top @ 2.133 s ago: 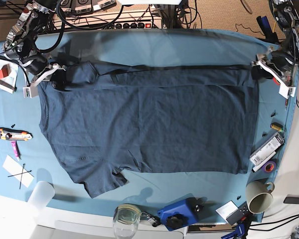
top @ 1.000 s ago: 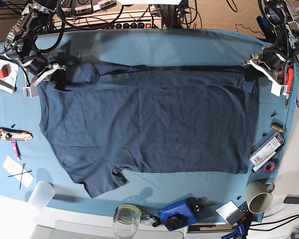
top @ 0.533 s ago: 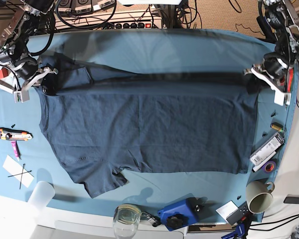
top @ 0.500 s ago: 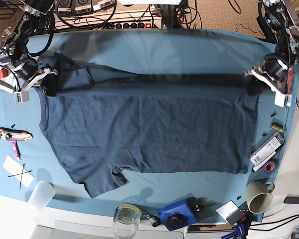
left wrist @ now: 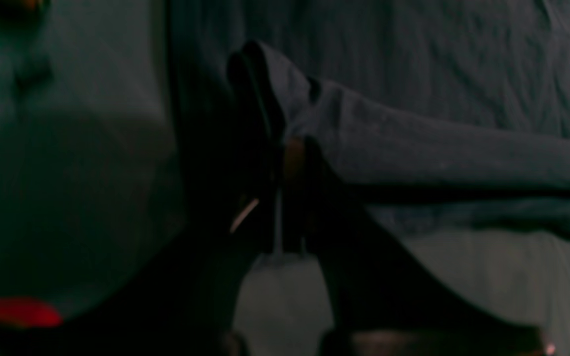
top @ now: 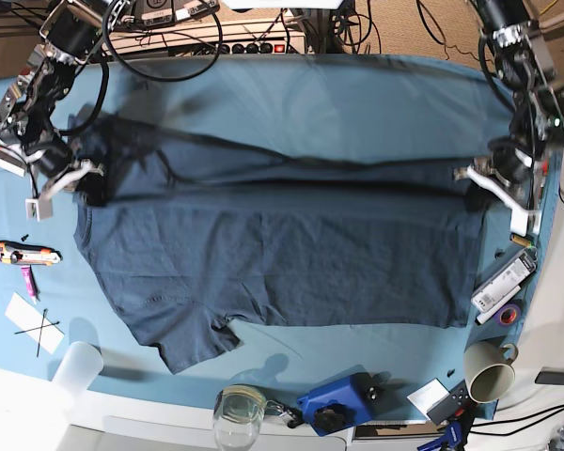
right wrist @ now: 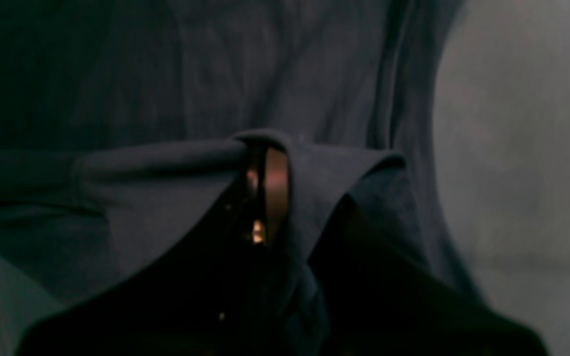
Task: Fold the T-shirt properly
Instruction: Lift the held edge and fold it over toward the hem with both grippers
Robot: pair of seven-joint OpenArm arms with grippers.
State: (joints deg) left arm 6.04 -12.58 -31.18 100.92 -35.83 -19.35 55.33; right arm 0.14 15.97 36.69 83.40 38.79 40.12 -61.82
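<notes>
Both sets of fingers pinch the T-shirt's [top: 282,254] far edge, left gripper [top: 477,184] and right gripper [top: 83,178] at opposite ends; the raised fold runs between them across the bench [top: 291,89]; its body lies nearer the camera.

We see the T-shirt [top: 273,254] spread on the tablecloth [top: 310,89], filling its middle. Our right gripper [top: 83,178] pinches its edge at nine o'clock; our left gripper [top: 477,180] pinches it at three o'clock, the lifted fold stretched between them. A mug [top: 489,369] stands at four o'clock, a glass [top: 238,411] at six o'clock, a utility knife [top: 25,253] at eight o'clock on the tablecloth
</notes>
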